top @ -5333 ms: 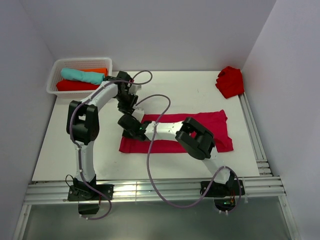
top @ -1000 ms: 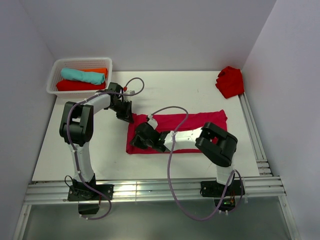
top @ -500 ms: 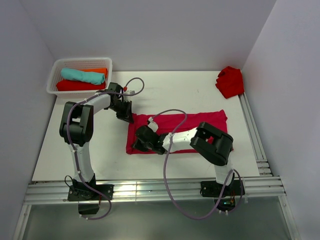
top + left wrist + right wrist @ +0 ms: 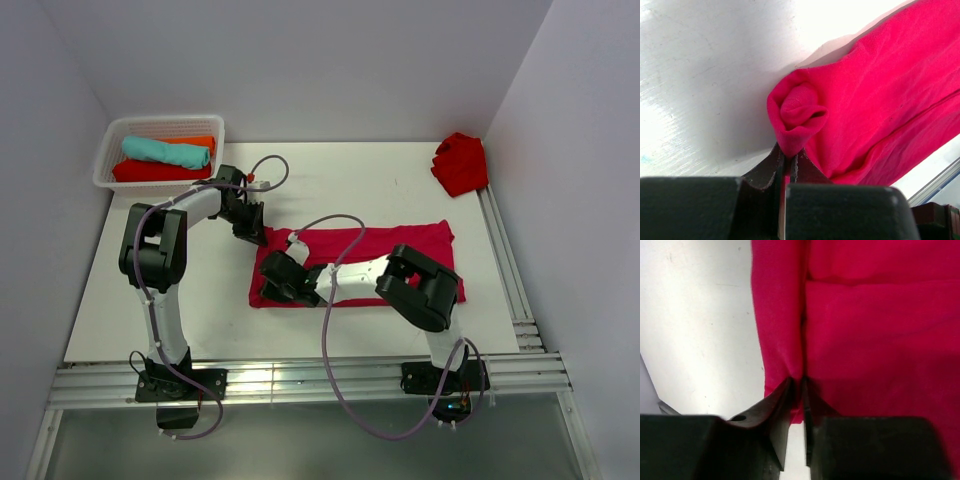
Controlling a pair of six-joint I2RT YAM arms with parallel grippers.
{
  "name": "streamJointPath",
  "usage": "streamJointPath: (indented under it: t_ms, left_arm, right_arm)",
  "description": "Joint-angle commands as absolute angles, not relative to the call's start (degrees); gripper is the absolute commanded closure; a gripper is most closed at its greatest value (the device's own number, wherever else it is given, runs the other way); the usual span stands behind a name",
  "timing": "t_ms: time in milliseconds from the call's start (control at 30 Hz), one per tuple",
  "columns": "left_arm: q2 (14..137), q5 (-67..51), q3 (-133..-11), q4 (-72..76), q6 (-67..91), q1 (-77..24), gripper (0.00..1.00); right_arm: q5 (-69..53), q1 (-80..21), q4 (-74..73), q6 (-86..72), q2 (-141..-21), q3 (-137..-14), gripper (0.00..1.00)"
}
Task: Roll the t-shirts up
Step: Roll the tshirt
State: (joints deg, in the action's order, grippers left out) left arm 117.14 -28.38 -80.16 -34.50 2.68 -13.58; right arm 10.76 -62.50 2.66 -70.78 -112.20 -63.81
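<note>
The crimson t-shirt (image 4: 400,245) lies flat on the white worktop (image 4: 380,185) as a long folded band, with its length running from left to right; its left end is a little thicker, and both arms meet the cloth there.

The left fingers (image 4: 767,167) are at the far-left corner of this band; they are pressed together, almost without a gap, and they hold a small part of the cloth; just above their tips this corner is curled into a small tight roll, and the rest of the shirt spreads away to the right of them.

The right fingers (image 4: 772,407) are at the near-left edge of the same shirt; they stand narrow, with only a thin slit between them, and a raised fold of the cloth goes down between the tips, so they pinch it; the fold runs straight away from the tips, with bare worktop on its left.

In the far-left corner stands a white basket (image 4: 160,120); inside it lie a rolled teal t-shirt (image 4: 165,152), an orange t-shirt (image 4: 197,142) behind it and a scarlet t-shirt (image 4: 150,172) in front; they touch one another.

In the far-right corner a crumpled red t-shirt (image 4: 460,165) lies against the wall, well apart from both arms.
</note>
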Motion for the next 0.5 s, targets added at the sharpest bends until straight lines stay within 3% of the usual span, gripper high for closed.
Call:
streamJointPath:
  t_ms: [0, 200, 467]
  left_arm:
    - [120.41, -17.58, -78.49, -31.73, 0.62, -13.71, 1.00]
    - [120.50, -17.14, -78.49, -31.64, 0.62, -13.80, 1.00]
    - [120.59, -16.96, -78.49, -31.90, 0.62, -13.80, 1.00]
  right_arm:
    - [14.76, -63.46, -5.35, -69.17, -111.37, -65.74, 0.76]
    - [18.89, -63.89, -13.96, -68.91, -108.20, -69.08, 0.57]
    - [24.69, -64.07, -21.61, -66.72, -107.13, -76.10, 0.57]
